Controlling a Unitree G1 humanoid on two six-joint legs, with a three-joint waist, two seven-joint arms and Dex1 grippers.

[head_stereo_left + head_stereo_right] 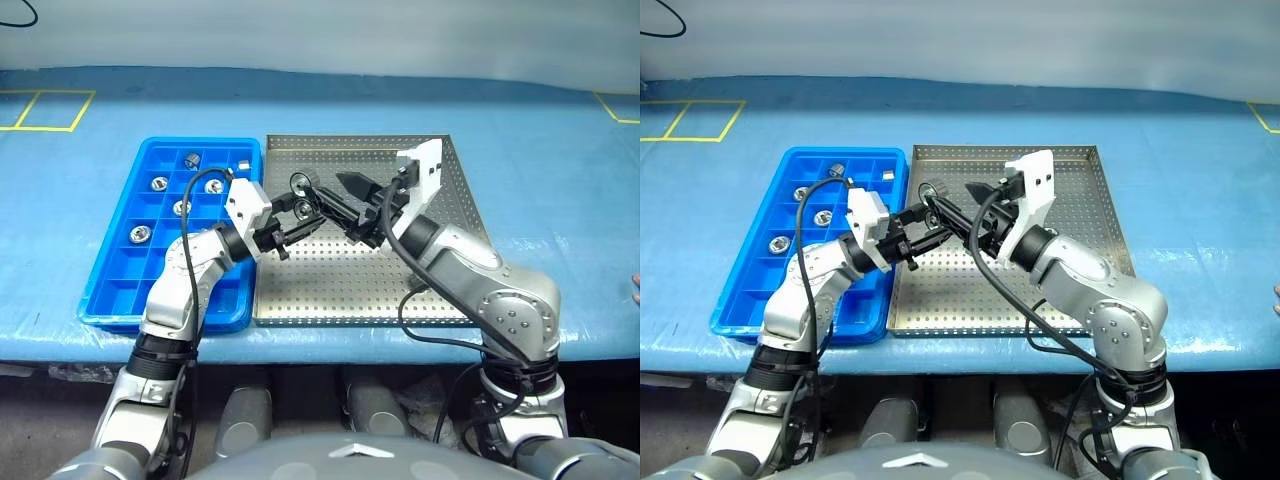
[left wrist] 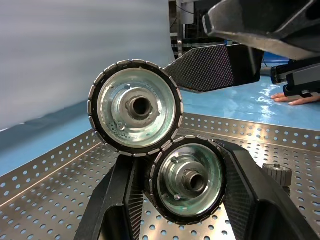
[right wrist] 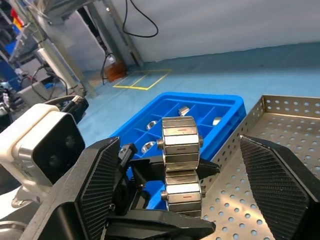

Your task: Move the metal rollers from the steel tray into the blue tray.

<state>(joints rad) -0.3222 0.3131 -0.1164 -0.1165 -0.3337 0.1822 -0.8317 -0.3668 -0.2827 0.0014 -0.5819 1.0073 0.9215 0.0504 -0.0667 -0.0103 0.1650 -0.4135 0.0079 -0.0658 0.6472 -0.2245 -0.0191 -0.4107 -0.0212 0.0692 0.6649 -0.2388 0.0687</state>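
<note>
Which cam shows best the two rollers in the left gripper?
Left wrist view: the two rollers seen end-on, bores clear, stacked between the left gripper fingers. Right wrist view shows their sides. Head views show them small, above the steel tray.

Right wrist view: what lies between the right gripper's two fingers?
Two metal rollers, one above the other, held by the left gripper; the right wrist view shows it.
</note>
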